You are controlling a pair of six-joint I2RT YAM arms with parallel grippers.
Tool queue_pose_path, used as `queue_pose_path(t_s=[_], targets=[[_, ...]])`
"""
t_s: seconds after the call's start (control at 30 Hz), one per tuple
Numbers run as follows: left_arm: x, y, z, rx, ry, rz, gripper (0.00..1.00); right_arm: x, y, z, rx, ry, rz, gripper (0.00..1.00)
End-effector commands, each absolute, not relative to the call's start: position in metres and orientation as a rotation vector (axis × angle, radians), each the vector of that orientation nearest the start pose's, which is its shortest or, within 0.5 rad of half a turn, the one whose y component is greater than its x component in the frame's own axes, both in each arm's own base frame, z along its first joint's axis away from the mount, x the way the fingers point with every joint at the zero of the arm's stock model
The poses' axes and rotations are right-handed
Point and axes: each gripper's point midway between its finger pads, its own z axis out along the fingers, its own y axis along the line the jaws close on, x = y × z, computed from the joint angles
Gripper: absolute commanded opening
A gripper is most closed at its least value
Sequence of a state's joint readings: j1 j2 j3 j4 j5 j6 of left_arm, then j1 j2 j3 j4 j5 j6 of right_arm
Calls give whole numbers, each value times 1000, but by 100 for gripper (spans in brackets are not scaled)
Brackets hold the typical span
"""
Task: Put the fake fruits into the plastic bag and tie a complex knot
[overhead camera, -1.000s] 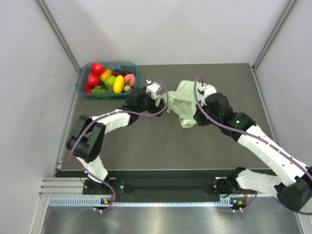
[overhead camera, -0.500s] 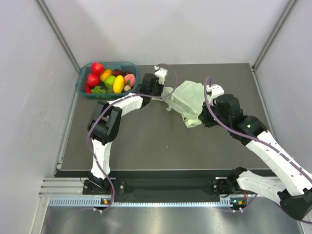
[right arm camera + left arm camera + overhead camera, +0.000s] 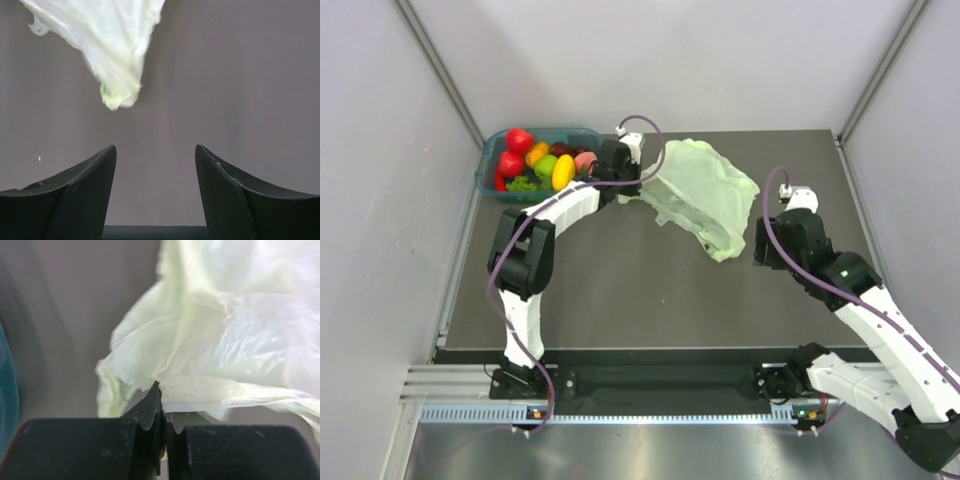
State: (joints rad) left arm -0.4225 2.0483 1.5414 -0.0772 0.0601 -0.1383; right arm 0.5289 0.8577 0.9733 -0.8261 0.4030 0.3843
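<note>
The pale-green plastic bag [image 3: 705, 195] lies spread across the back middle of the dark table. My left gripper [image 3: 632, 187] is shut on the bag's left edge, right beside the basket; in the left wrist view the crinkled plastic bag [image 3: 225, 340] is pinched at the tips of my left gripper [image 3: 162, 390]. My right gripper [image 3: 760, 250] stands open just right of the bag's lower corner, holding nothing; in its wrist view the bag's corner [image 3: 117, 97] hangs beyond my right gripper [image 3: 155, 150]. The fake fruits [image 3: 542, 163] sit piled in the teal basket. No knot shows.
The teal basket [image 3: 590, 140] stands at the table's back left corner, touching distance from my left wrist. Grey walls close in on the left, back and right. A metal rail runs along the table's near edge [image 3: 650, 352].
My left gripper moved toward the back of the table and shut on the bag's edge. My right gripper let go of the bag and drew back to the right.
</note>
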Motion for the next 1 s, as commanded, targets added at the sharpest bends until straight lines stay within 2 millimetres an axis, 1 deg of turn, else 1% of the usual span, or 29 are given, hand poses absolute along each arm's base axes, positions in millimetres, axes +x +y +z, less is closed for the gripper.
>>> queue_pose_path(t_s=[0.0, 0.03, 0.07, 0.1, 0.13, 0.17, 0.2, 0.27, 0.3, 0.33, 0.37, 0.4, 0.43, 0.47, 0.5, 0.53, 0.57, 0.6, 0.67, 0.7, 0.73, 0.77, 0.83, 0.87, 0.9, 0.93, 0.97], targets=[[484, -286, 190, 442, 2002, -536, 0, 243, 81, 226, -30, 2165, 72, 66], [477, -289, 189, 453, 2025, -546, 1, 244, 90, 230, -79, 2147, 125, 66], [471, -293, 189, 462, 2032, -562, 1, 238, 108, 230, -164, 2136, 239, 66], [466, -297, 193, 460, 2033, -590, 2, 244, 121, 242, -214, 2066, 306, 62], [462, -298, 193, 467, 2038, -607, 2, 244, 129, 247, -247, 2034, 357, 60], [458, -300, 192, 474, 2053, -622, 2, 242, 140, 246, -288, 2022, 419, 58], [456, -301, 194, 467, 2056, -628, 2, 247, 148, 256, -319, 1970, 448, 51], [449, -303, 193, 478, 2073, -640, 2, 253, 154, 257, -334, 1952, 453, 43], [447, -303, 198, 472, 2066, -651, 2, 258, 159, 252, -359, 1960, 449, 33], [445, -304, 199, 475, 2070, -662, 2, 264, 164, 256, -366, 1928, 456, 31], [444, -305, 202, 477, 2066, -667, 2, 270, 164, 254, -353, 1927, 435, 28], [441, -305, 207, 476, 2064, -677, 2, 276, 168, 245, -361, 1942, 427, 25], [440, -305, 209, 480, 2063, -683, 2, 284, 173, 248, -360, 1917, 428, 25], [440, -306, 215, 482, 2054, -689, 2, 291, 172, 244, -344, 1921, 399, 25], [437, -305, 215, 481, 2073, -690, 2, 299, 176, 233, -349, 1945, 385, 23], [436, -304, 216, 480, 2079, -690, 2, 304, 179, 229, -355, 1947, 385, 22], [436, -306, 223, 483, 2076, -699, 2, 309, 186, 229, -356, 1928, 411, 21], [436, -306, 224, 479, 2084, -705, 2, 314, 193, 218, -350, 1951, 434, 19], [432, -307, 228, 485, 2102, -720, 2, 321, 207, 213, -349, 1925, 478, 17], [431, -308, 227, 482, 2111, -728, 2, 325, 212, 201, -340, 1947, 478, 13], [430, -308, 228, 479, 2117, -733, 1, 325, 217, 194, -347, 1956, 479, 11], [428, -308, 230, 479, 2118, -739, 1, 337, 219, 189, -316, 1943, 443, 9], [425, -309, 230, 470, 2130, -758, 0, 343, 225, 184, -308, 1927, 416, 2], [423, -309, 229, 472, 2138, -762, 0, 347, 220, 175, -287, 1934, 372, 0], [421, -310, 231, 470, 2137, -774, 0, 355, 224, 170, -274, 1919, 366, 0], [420, -310, 232, 470, 2139, -778, 0, 359, 222, 163, -258, 1926, 343, 0], [419, -309, 232, 469, 2144, -776, 0, 367, 214, 158, -210, 1928, 280, 0]])
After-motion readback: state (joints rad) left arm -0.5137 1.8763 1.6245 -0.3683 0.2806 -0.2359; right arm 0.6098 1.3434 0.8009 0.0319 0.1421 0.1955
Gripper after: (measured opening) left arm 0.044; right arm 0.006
